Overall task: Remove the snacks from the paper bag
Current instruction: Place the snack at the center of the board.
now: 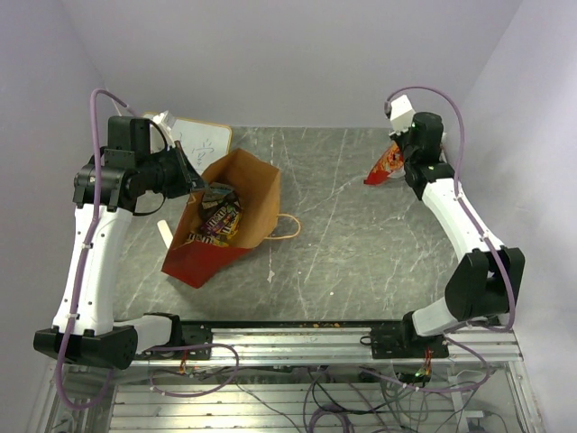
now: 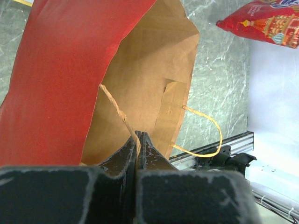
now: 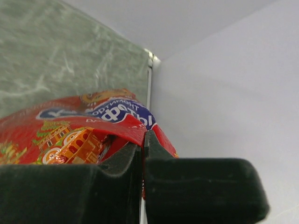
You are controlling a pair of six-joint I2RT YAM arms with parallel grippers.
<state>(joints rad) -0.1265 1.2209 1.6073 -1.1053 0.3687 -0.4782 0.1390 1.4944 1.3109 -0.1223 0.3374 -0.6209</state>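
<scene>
The red paper bag point(image 1: 224, 216) stands on the left of the table, its brown mouth facing up and back. Several snack packets point(image 1: 216, 224) show inside it, dark and yellow ones. My left gripper point(image 1: 191, 171) is shut on the bag's tan loop handle point(image 2: 122, 114) at the upper rim; the bag's brown inside point(image 2: 145, 79) shows in the left wrist view. My right gripper point(image 1: 403, 150) is shut on the edge of the large red crinkly bag with blue logo point(image 1: 386, 164) at the far right; in the right wrist view it point(image 3: 70, 130) hangs from the closed jaws.
A white-faced board with a tan frame point(image 1: 200, 138) lies at the back left behind the paper bag. The bag's second loop handle point(image 1: 287, 225) sticks out over the grey marbled table point(image 1: 361, 244). The metal rail point(image 1: 306, 338) runs along the near edge. Walls stand close on both sides.
</scene>
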